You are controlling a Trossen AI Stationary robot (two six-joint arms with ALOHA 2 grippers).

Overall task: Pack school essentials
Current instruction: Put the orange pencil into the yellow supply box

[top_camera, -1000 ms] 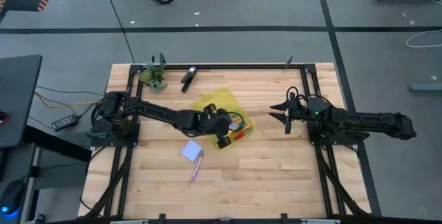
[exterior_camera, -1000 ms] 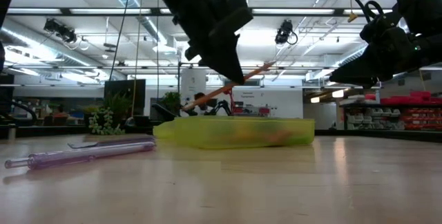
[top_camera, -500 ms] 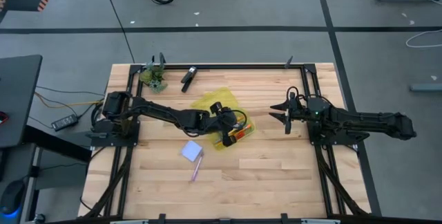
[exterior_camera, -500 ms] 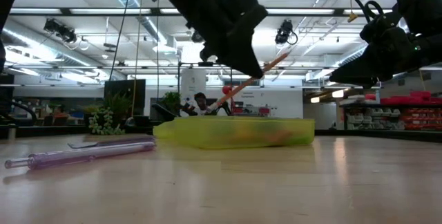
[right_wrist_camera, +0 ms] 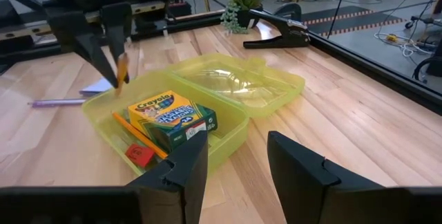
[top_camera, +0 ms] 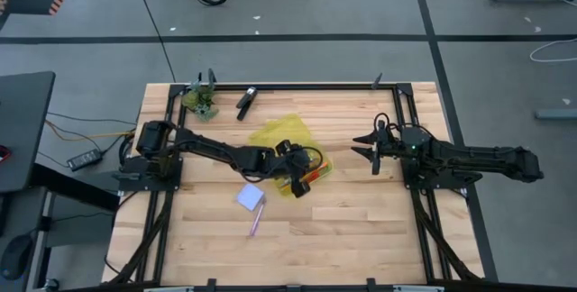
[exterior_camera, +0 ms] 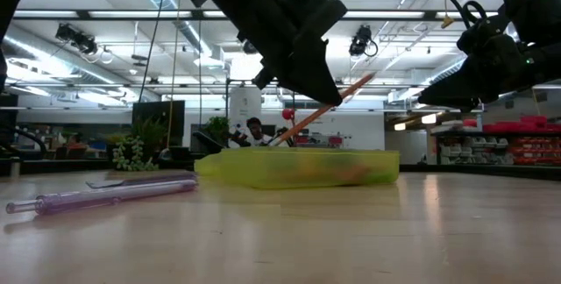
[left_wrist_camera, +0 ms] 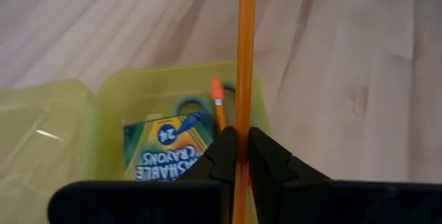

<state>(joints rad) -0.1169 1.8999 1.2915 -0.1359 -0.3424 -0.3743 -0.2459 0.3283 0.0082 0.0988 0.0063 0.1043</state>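
Note:
My left gripper hovers over the open translucent yellow case, shut on a thin orange pencil. The case lies flat on the table with its lid folded open. Inside lie the yellow-green crayon box, another orange pencil and the tiny red eraser. A green handle loop shows beside the crayon box. The pale note pad and purple pen lie on the table near the case. My right gripper waits open at the table's right, touching nothing. My left gripper pinches the orange pencil's shaft between its two fingers, which lie across it and come slanting down from above. The pencil is tilted, its upper end toward the table's right and its lower end just over the case's rim.
A black clip-like object and a small plant sit near the far edge. A black frame runs round the table. Bare wood stretches toward the near edge and between the case and my right gripper.
My left gripper has carried the orange pencil toward the table's right, over the case, staying shut on it. The pencil keeps its tilt and has shifted along with the gripper.

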